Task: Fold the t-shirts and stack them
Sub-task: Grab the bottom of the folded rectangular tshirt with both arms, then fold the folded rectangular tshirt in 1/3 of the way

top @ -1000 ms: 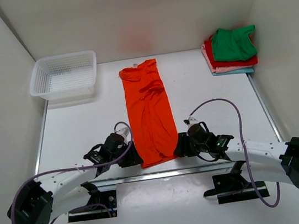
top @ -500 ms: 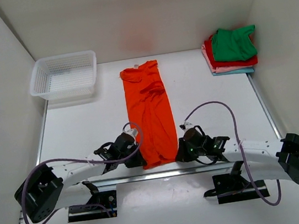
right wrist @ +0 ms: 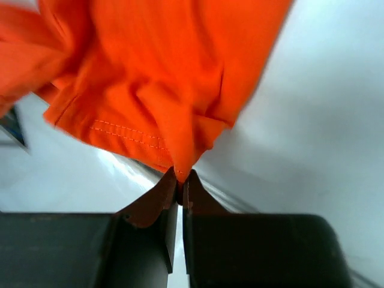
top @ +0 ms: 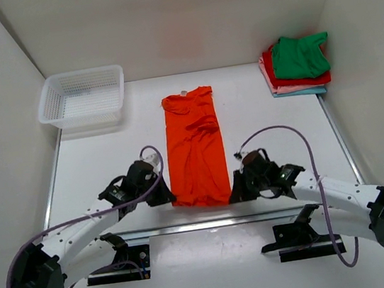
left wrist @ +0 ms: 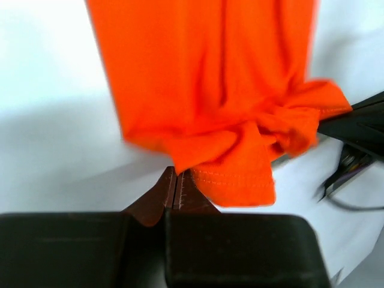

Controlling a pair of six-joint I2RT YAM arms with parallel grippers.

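1. Orange t-shirt (top: 194, 151): lies lengthwise down the middle of the table (top: 108, 156), collar toward the far wall and hem at the near edge. It forms a narrow strip, so the sides appear to be folded in already.
2. Left hand (top: 165, 198): at the near-left hem corner. Its fingers are pressed tight together on a pinch of orange cloth, and the left wrist view shows the hem bunched at the fingertips.
3. Right hand (top: 233, 194): at the near-right hem corner, likewise clamped on the stitched hem edge, which gathers to a point between its fingers.
4. Folded t-shirts (top: 297, 65): a stack at the far right corner with green on top and red, pink and light blue beneath. It sits well apart from the orange one.
5. Basket (top: 82, 73): white mesh, at the far left corner, with nothing visible inside.
6. Step in hand, as judged: the crosswise fold, with both hem corners gripped and the cloth not yet carried over.
7. Next move, as judged: both hands must rise together and carry the hem level toward the collar. They must keep even spacing so the strip does not twist or sag, then lay it down and let go.
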